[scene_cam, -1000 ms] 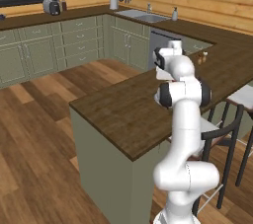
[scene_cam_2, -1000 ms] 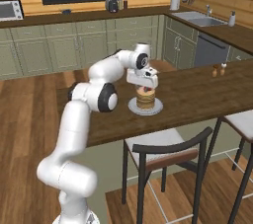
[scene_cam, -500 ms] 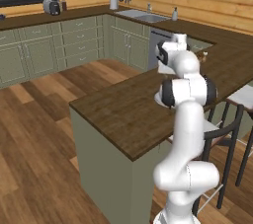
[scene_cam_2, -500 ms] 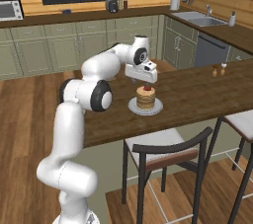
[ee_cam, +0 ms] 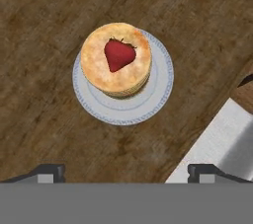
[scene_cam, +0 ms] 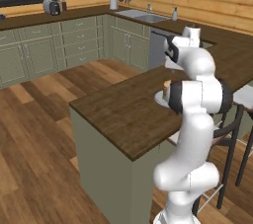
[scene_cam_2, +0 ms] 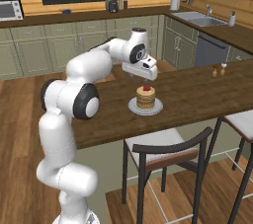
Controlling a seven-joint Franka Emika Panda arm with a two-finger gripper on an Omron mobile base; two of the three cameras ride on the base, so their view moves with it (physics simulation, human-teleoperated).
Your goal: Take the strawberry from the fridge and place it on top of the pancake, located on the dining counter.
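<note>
Strawberry point(ee_cam: 119, 54) lay on the pancake point(ee_cam: 116, 60) on the desk point(ee_cam: 44, 134); jaws spread wide, empty, above it. Placement appeared complete.

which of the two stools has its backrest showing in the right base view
The nearer stool, in front of the pancake: its dark curved backrest shows. The other stool, at the right edge, shows just a pale seat and legs.
</note>
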